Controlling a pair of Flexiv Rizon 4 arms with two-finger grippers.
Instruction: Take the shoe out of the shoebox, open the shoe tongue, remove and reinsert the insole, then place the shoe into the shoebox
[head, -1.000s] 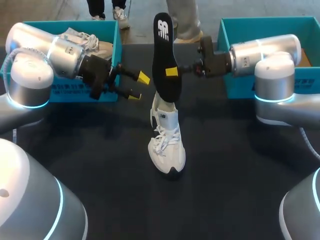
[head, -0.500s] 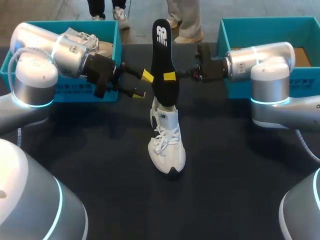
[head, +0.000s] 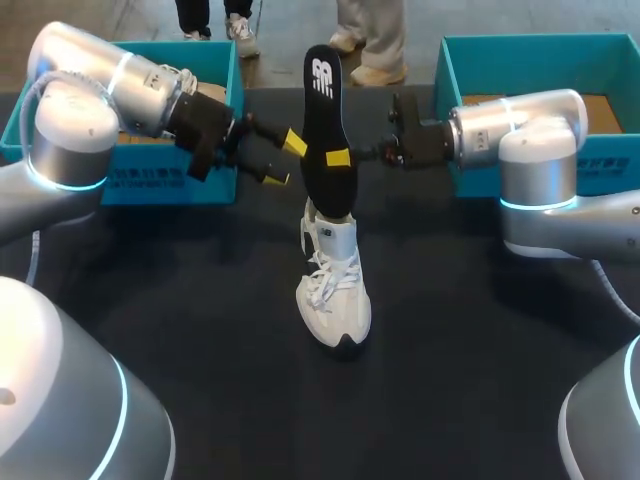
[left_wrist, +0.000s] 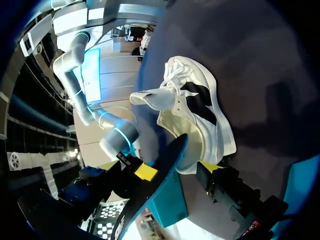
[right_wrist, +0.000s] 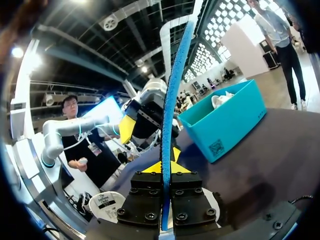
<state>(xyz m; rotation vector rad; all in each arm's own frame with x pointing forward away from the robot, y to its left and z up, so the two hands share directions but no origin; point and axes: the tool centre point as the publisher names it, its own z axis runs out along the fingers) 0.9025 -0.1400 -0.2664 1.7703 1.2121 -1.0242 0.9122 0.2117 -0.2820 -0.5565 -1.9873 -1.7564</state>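
Above dark table (head: 200, 300), right claw (head: 338, 157) pinches the upright insole (head: 322, 110); left claw (head: 285, 161) gapes beside it.

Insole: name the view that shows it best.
Head view: the insole stands upright with most of its black face visible, clamped by the right gripper. The right wrist view catches it only edge-on, as a thin strip.

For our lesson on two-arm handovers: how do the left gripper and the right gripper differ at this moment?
The right gripper is shut on the black insole, holding it upright above the white shoe; the left gripper is open and clamps nothing. The right gripper comes in from the right side of the insole, the left gripper from its left, with its fingers spread apart. Both point inward toward the insole and have yellow tips.
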